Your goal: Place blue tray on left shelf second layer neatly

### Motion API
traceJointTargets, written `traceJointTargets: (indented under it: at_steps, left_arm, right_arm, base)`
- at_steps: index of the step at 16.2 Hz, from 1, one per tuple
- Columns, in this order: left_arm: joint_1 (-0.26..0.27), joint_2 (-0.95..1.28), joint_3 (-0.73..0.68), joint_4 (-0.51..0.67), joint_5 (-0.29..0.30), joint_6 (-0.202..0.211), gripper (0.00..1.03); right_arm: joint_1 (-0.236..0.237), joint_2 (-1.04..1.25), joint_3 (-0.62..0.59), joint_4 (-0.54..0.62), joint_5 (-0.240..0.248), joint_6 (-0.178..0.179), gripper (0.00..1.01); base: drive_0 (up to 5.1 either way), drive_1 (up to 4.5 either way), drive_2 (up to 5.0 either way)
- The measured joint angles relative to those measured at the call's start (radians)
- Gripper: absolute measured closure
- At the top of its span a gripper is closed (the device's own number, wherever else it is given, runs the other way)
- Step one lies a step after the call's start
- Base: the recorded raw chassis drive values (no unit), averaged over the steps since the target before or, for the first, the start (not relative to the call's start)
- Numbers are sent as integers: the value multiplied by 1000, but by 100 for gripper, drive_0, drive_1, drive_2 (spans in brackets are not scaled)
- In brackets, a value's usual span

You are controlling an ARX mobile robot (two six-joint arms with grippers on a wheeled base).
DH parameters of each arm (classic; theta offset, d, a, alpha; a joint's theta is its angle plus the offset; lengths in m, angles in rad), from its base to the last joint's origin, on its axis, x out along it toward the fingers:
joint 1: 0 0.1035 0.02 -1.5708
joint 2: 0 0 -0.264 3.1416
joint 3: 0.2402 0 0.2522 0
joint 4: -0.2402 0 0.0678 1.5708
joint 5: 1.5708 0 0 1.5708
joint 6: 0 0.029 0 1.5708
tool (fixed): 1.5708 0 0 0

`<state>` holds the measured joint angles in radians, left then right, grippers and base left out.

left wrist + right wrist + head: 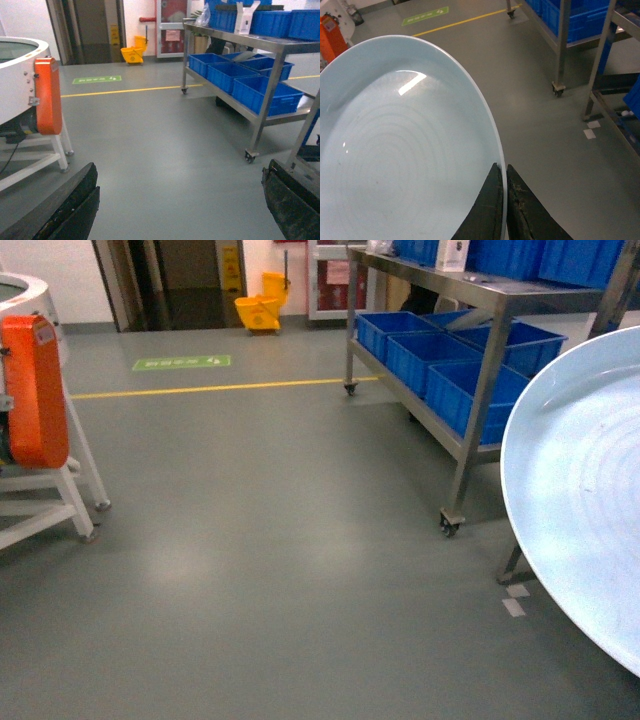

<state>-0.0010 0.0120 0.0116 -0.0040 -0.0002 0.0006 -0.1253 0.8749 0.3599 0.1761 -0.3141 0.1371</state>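
R gripper (503,200) is pinched shut on the rim of the blue tray (405,150), one dark finger inside the rim, the other outside, at the tray's lower-right edge in the R wrist view. Tray is up in the air over the grey floor (280,570), not on any shelf level; from the head cam it fills the right side (585,500), tilted w/ its ringed inside facing the cam. L gripper (180,205) hangs wide open, pads far apart, nothing btwn them, just floor below.

Steel rack on casters (470,430) stands ahead-right, near but apart from the tray; deep-blue crates (470,385) sit on its lower level, more on top. Can't tell whether this rack is the left shelf. White machine w/ an orange panel (35,390) at far left. Yellow mop bucket (262,308) by the far wall, yellow floor line (220,387) across.
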Motion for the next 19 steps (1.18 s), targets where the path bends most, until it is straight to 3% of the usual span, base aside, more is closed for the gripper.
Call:
traceJointTargets:
  at_steps: [19]
  left_arm:
    - [0,0,0,0,0,0,5]
  right_arm:
    - [0,0,0,0,0,0,99]
  base:
    - [-164,-164,-164]
